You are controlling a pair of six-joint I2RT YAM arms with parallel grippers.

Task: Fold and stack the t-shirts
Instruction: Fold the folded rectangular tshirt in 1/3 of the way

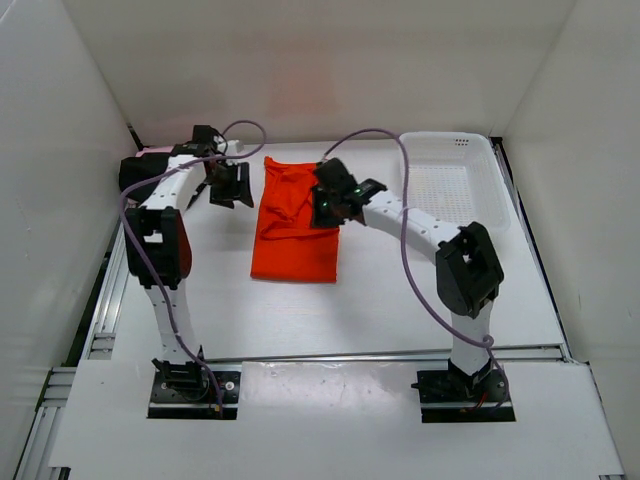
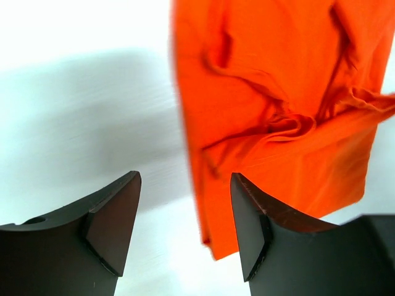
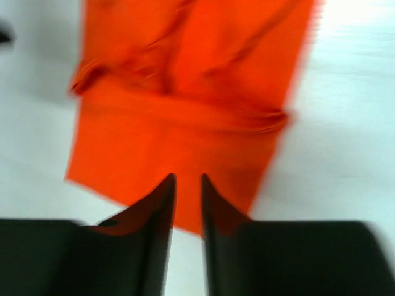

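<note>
The orange t-shirt [image 1: 295, 245] lies on the counter [image 1: 300, 320] between the two arms, already folded into a narrow rectangle. The upper half (the part far from the arm bases) shows wrinkles and a bunched ridge across it, so the fold is not clean.

The left end effector [image 2: 185, 185] stands wide apart with nothing between its fingers, above bare counter just beside the shirt's left edge. The right end effector [image 3: 185, 179] hangs over the shirt's right side with only a narrow gap. This view is blurred, but no cloth seems to be pinched there.

My judgement is that folding this shirt is nearly done. What is left is perhaps one more fold or some smoothing, and then the stacking. Behind the left arm there is a pink and dark bundle [image 1: 148, 160]. It may be the other two shirts, but the arm hides too much to be sure. The white mesh basket [image 1: 440, 138] stands at the far right.

I can read no brand, label or writing anywhere.
</note>
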